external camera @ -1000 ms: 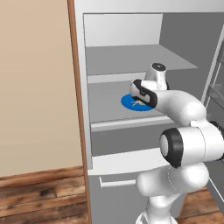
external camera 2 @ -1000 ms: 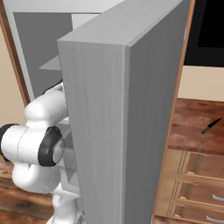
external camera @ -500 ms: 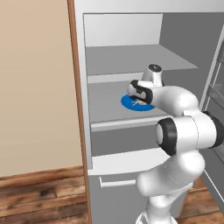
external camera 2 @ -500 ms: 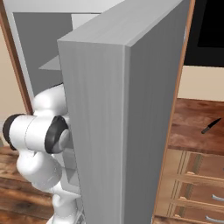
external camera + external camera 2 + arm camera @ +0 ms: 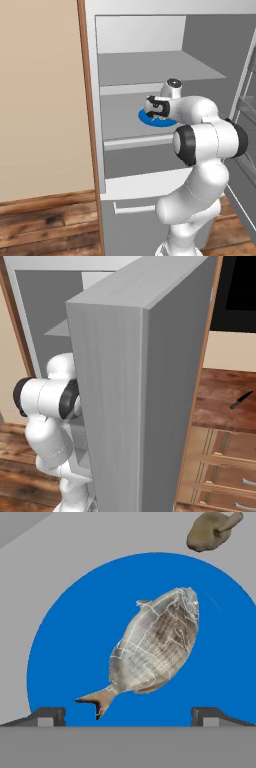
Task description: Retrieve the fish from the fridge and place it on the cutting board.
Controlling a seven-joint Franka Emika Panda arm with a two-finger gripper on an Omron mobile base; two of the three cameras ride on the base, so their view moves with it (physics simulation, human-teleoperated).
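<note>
Fish (image 5: 155, 647): lies flat on the blue plate, near the plate's middle; in the hand view its tail points to the lower left and its head to the upper right. Grey-white scaled body with a brownish patch.
Blue plate (image 5: 65, 647): round, rests on the fridge's middle shelf; in the left base view its blue rim (image 5: 145, 119) shows under the hand, toward the front edge of that shelf.
Gripper (image 5: 127, 714): fingers spread wide, one tip (image 5: 47, 716) at each side of the plate's near rim, nothing between them; it hangs above the fish without touching it. In the left base view the hand (image 5: 157, 107) sits over the plate.
Brown lump (image 5: 212, 532): small brown object on the shelf just beyond the plate's far rim, apart from the fish.
Fridge (image 5: 140, 65): open, white frame, grey inside; a bare shelf above the plate's shelf, a grey drawer front with a bar handle (image 5: 132, 207) below.
Fridge door (image 5: 145, 396): swung open, its grey slab stands in front of the arm in the right base view.
Knife (image 5: 241, 400): black, lies on the wooden counter to the right of the door, well apart from the fridge.
</note>
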